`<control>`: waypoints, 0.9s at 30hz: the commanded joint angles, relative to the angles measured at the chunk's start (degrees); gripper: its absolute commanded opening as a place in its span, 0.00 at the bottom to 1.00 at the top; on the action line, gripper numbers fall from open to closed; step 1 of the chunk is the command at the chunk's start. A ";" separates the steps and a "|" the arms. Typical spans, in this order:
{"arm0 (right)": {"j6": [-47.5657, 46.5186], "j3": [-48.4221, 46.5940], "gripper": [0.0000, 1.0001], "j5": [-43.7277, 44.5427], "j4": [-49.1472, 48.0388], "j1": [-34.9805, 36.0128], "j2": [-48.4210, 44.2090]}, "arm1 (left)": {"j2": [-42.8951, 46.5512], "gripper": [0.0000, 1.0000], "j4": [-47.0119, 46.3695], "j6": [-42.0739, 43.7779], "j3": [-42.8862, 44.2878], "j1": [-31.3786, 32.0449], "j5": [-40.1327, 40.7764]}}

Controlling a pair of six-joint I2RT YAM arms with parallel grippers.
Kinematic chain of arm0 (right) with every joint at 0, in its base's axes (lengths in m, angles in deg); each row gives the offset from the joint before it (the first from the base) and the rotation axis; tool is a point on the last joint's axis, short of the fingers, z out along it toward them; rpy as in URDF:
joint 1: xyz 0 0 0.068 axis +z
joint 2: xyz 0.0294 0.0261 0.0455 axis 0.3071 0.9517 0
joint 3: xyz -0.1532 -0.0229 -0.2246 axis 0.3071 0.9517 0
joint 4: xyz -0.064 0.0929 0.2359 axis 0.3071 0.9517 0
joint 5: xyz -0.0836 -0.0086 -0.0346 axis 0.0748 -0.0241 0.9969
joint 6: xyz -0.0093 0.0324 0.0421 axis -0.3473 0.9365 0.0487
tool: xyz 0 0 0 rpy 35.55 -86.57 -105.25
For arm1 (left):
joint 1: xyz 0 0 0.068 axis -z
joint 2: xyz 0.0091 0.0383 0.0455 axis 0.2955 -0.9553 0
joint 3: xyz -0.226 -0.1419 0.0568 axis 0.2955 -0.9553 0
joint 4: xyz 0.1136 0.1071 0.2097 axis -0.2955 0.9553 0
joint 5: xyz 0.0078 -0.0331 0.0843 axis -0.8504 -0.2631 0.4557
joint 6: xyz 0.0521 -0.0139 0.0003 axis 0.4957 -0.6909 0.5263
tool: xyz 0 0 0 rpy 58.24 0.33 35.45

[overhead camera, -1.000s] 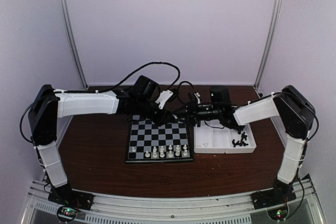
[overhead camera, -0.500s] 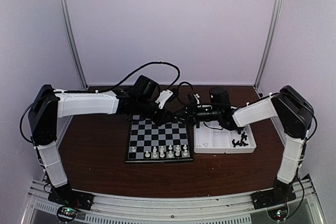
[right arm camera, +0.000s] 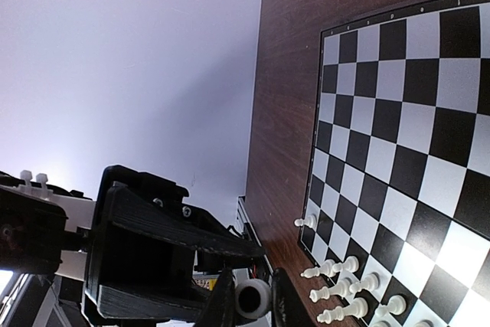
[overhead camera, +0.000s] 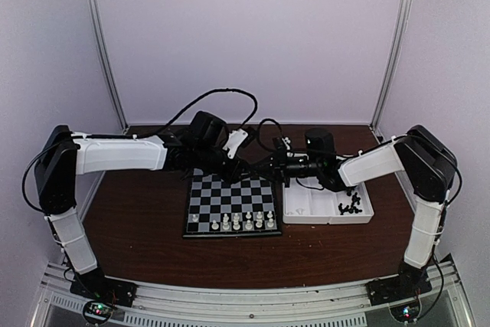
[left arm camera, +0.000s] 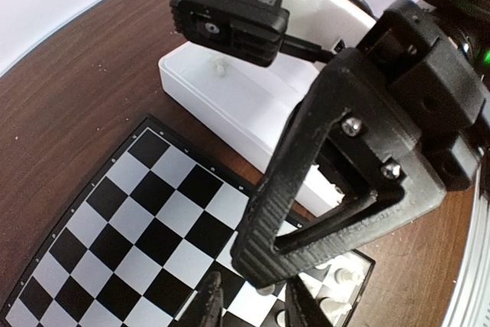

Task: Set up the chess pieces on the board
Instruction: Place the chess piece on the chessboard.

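The two grippers meet above the far right corner of the board (overhead camera: 230,198). My right gripper (right arm camera: 253,286) is shut on a white chess piece (right arm camera: 253,300), seen from its round base. My left gripper (left arm camera: 254,302) stands open around that spot, with a gap on each side. In the left wrist view the right gripper's black fingers (left arm camera: 306,189) cross in front, with the piece (left arm camera: 265,289) at their tip. Several white pieces (overhead camera: 239,222) stand on the board's near rows. Black pieces (overhead camera: 351,204) lie in the white tray (overhead camera: 310,208).
The tray sits just right of the board, its left compartment bare but for a few white pieces. The right arm's wrist camera (left arm camera: 230,24) hangs close above the tray. Cables (overhead camera: 230,101) loop behind both wrists. Brown tabletop (overhead camera: 138,220) surrounds the board.
My right gripper has closed on the white piece. My left gripper has let go and opened. The left arm has shifted slightly to the left.
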 commanded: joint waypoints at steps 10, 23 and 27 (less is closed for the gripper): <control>5.41 1.67 0.13 1.44 -7.95 -0.01 -0.81 | 7.00 0.48 -14.37 -2.21 -9.46 0.11 0.79; 16.71 4.52 0.13 4.13 -21.95 0.74 -3.47 | 9.91 0.41 -30.34 -2.51 -16.48 0.13 -4.05; 18.44 5.23 0.12 5.27 -25.00 0.96 -3.53 | 9.67 0.41 -29.21 -1.80 -15.35 0.13 -3.46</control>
